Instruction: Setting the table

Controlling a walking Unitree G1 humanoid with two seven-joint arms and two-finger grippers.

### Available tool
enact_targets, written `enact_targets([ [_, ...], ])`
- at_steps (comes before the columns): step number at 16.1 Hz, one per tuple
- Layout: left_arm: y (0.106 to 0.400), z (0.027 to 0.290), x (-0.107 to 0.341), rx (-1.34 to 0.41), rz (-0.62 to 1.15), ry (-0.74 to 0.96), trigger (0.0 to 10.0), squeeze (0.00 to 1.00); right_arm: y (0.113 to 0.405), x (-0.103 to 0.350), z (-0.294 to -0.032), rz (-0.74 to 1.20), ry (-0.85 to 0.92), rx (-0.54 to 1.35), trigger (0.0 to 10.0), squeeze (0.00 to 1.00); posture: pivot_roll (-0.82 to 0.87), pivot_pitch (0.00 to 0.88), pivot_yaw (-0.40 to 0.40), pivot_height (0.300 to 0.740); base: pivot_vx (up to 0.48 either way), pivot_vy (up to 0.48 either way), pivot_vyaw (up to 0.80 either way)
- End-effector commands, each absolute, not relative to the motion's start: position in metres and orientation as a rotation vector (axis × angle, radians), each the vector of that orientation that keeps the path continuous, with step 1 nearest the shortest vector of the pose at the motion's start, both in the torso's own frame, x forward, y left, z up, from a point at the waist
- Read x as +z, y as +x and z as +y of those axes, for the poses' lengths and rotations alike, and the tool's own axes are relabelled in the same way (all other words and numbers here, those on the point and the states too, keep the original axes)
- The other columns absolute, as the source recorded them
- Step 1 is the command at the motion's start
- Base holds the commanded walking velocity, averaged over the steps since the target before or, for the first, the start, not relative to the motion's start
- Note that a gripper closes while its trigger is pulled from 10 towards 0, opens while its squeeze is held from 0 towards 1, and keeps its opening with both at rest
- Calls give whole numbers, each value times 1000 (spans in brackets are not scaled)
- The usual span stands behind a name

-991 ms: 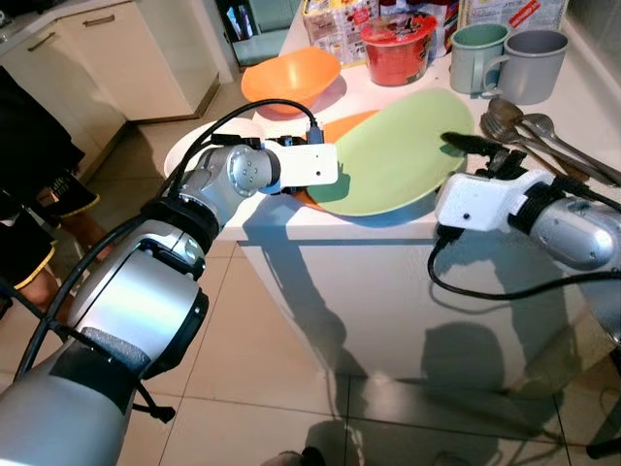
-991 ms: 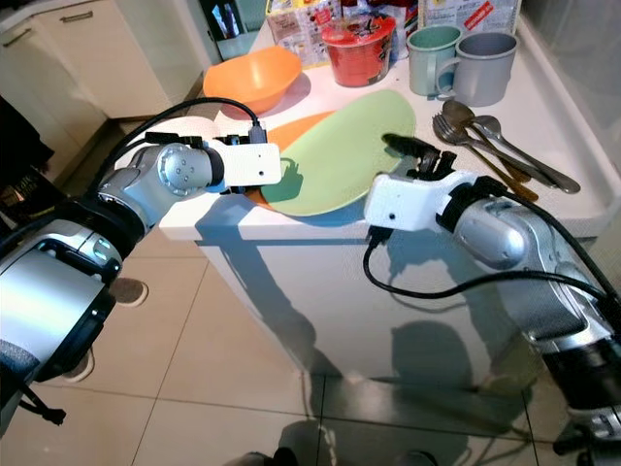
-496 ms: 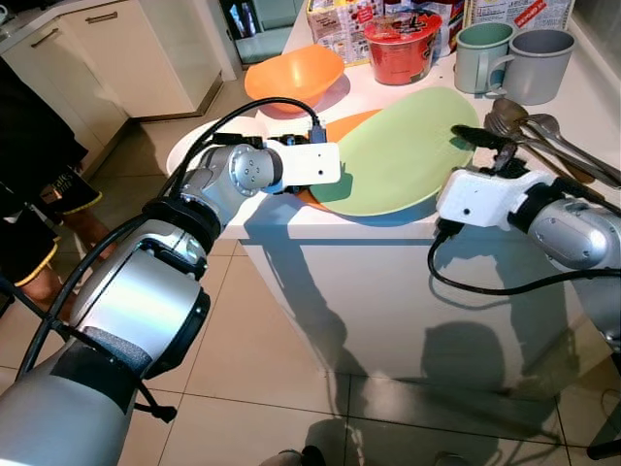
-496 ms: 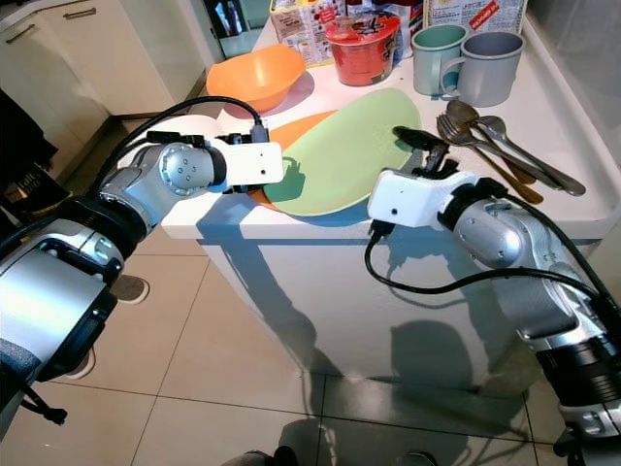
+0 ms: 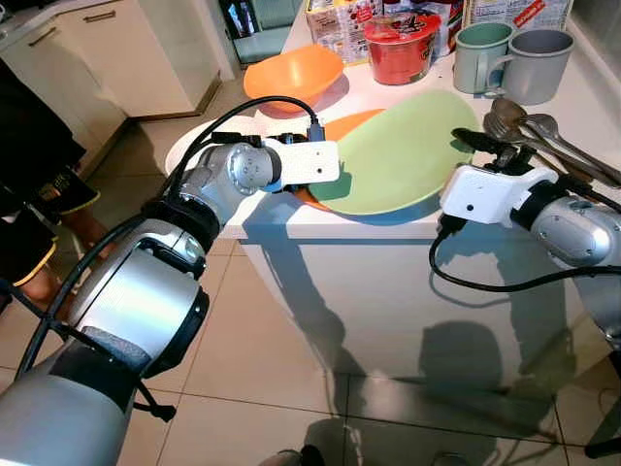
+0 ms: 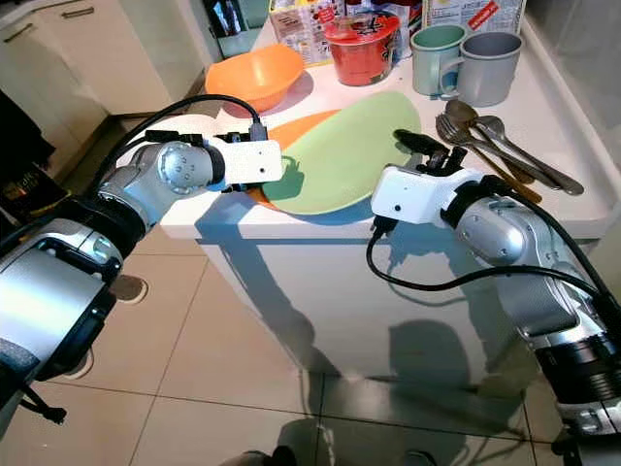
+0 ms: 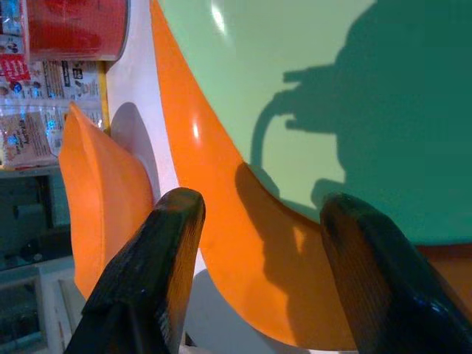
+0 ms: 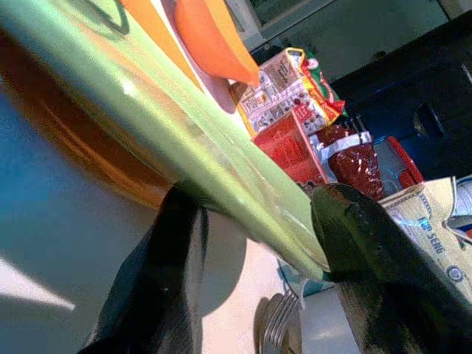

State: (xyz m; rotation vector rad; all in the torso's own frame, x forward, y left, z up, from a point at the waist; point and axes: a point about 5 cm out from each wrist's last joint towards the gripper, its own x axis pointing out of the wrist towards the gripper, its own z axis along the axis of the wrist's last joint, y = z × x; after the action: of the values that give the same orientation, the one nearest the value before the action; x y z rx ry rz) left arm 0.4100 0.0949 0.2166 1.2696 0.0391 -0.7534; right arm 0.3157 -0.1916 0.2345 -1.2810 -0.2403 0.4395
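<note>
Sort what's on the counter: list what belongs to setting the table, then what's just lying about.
For the job: green plate with the right gripper straddling its rim; orange plate beneath, left gripper open at its edge; orange bowl; two mugs; cutlery.

Lying about: red noodle cup; snack packets.

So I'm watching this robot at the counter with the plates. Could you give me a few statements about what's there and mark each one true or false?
1. The green plate lies on top of an orange plate. True.
2. The right gripper is at the green plate's rim, one finger above and one below. True.
3. Both mugs lie tipped over. False: they stand upright.
4. The orange bowl sits on the green plate. False: it stands apart, beyond it.
5. The left gripper is shut. False: its fingers are open.
</note>
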Motion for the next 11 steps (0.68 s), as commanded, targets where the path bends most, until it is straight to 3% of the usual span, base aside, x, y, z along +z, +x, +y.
enact_targets([
  [1, 400, 105, 173, -839, 220, 1277, 10000, 0, 316, 244, -181, -307, -1238, 459, 0, 0, -123, 131, 211, 740, 0, 0, 0],
  [11, 400, 105, 173, -841, 220, 1271, 10000, 0, 314, 242, -181, -315, -1194, 452, 0, 0, -123, 118, 211, 740, 0, 0, 0],
])
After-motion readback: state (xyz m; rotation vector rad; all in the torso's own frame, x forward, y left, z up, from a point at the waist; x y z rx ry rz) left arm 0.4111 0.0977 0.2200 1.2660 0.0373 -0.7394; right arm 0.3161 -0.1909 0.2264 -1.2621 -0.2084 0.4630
